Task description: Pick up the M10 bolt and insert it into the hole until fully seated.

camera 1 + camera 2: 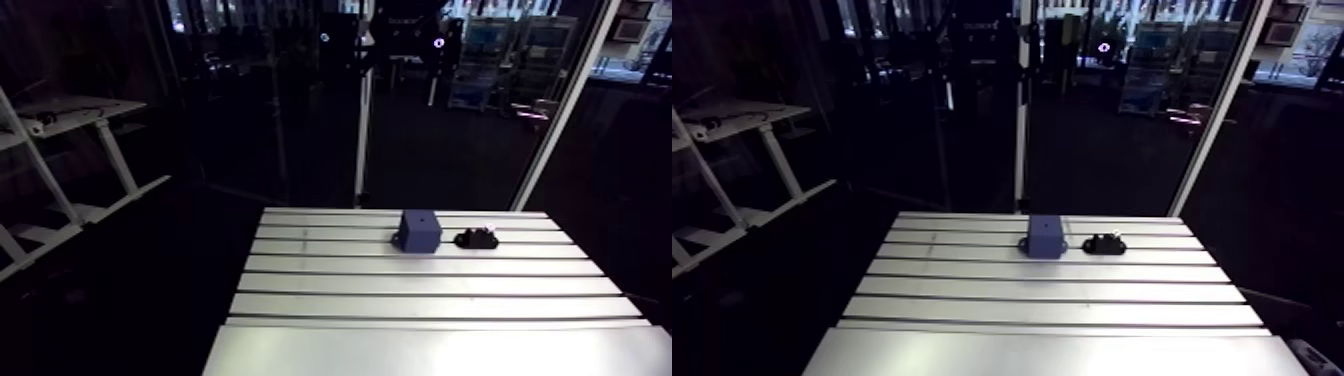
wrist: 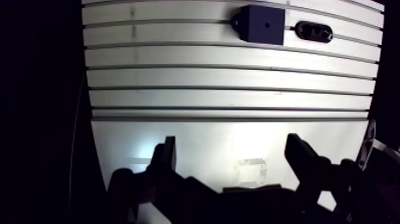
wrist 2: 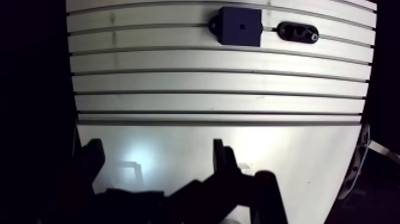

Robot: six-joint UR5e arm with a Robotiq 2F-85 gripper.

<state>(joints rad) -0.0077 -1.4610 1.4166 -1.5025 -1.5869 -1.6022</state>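
Gripper hung released, fingers spread and empty, over the table's near end, well apart from the work, presumably ahead of any approach. At the far end stood the block, hole uppermost. Just beside it lay a dark holder, probably cradling the bolt, which could not be made out separately. The arm view lacked the gripper but showed the block's height.

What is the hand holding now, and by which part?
Nothing is held. The hand is open above the table. The blue block and the small black part beside it sit far ahead.
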